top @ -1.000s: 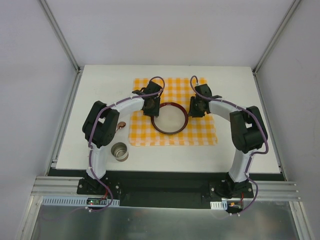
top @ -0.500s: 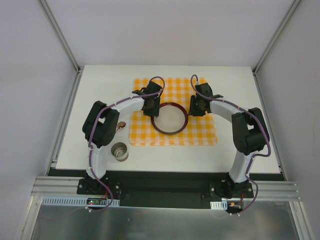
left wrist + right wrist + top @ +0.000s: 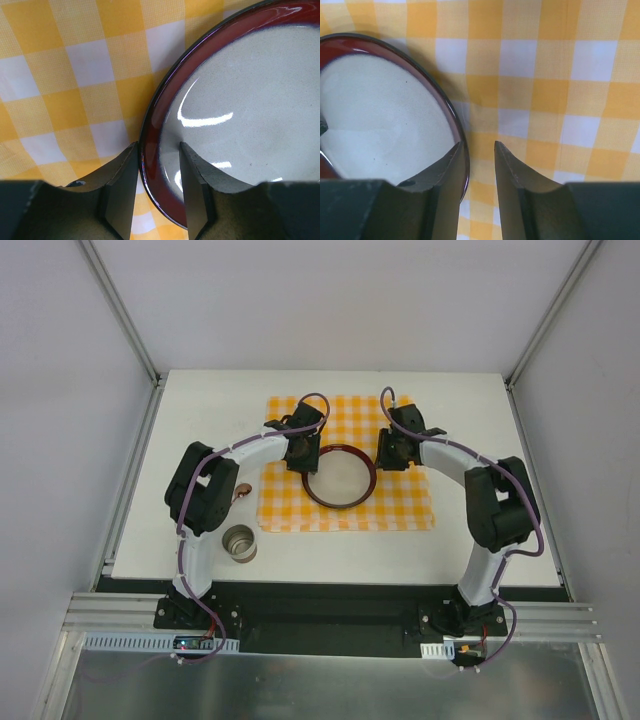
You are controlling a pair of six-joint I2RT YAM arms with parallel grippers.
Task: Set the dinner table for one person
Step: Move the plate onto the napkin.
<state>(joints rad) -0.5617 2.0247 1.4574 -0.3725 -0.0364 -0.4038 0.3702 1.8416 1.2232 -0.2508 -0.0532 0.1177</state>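
On the white table [image 3: 200, 410], the plate [image 3: 340, 480] lay on a checked mat [image 3: 410, 510], its left rim straddled by the released left pincer [image 3: 157, 146], the released right pincer [image 3: 477, 145] empty just beside its right rim.

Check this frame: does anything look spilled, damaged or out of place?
Nothing stands out. The red-rimmed plate lies flat on the checkered mat, the left gripper open astride its rim, and the metal cup stands upright on the table.
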